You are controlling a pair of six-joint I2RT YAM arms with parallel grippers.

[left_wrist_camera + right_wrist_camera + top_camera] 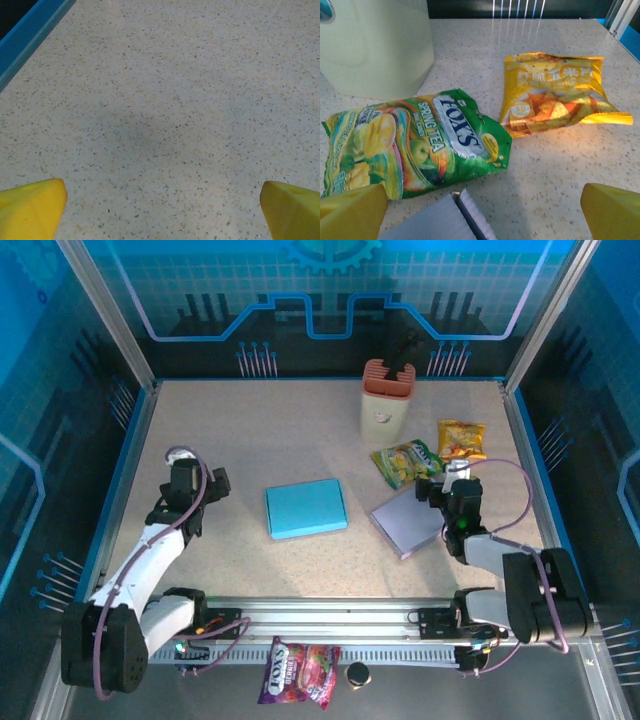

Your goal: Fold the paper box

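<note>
The speckled worktop is bordered by a blue rim; its near edge is masked by the rail carrying the arm bases. The left arm reaches over the left side of the worktop, the right arm over the right. The blue paper box lies flat at the centre, well apart from both arms. Its long axis runs left to right, with the right end turned slightly to the far side; whether any flap is raised cannot be determined. A lavender flat sheet lies to its right, its far right corner hidden beneath the right arm's wrist. In the right wrist view only its far edge shows, cut off by the frame. A cream container with a salmon top stands far of centre right; the dark contents are hard to make out. A green sweet bag lies just near of it, with a yellow snack bag to the right. A purple sweet bag and a small black round item, not identifiable, lie below the rail. The left gripper stands wide open over bare worktop, its yellow fingers cut off at the frame corners. The right gripper is likewise wide apart and holds nothing.
</note>
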